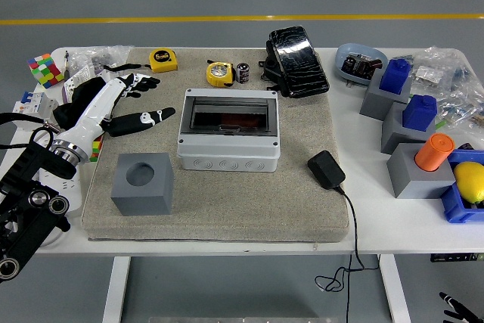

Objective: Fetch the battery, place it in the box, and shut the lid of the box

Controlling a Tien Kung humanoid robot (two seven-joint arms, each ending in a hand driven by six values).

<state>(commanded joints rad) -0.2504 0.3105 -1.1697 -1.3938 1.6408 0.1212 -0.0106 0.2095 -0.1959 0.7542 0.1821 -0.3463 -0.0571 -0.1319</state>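
Observation:
The battery (243, 72) is a small black cylinder standing at the back of the grey mat, next to a yellow tape measure (219, 74). The grey box (228, 131) sits mid-mat with its dark smoked lid (230, 116) facing up. My left hand (140, 102) lies over the mat's left edge, left of the box, fingers spread and empty, well apart from the battery. Only a tip of my right hand (456, 308) shows at the lower right corner, below the table edge.
A grey cube with a round hole (141, 183) sits front left. A black adapter (326, 169) with its cord lies right of the box, and a black wrapped pack (296, 51) at the back. Grey and blue blocks (397, 104) crowd the right side. A colour cube (44, 69) sits far left.

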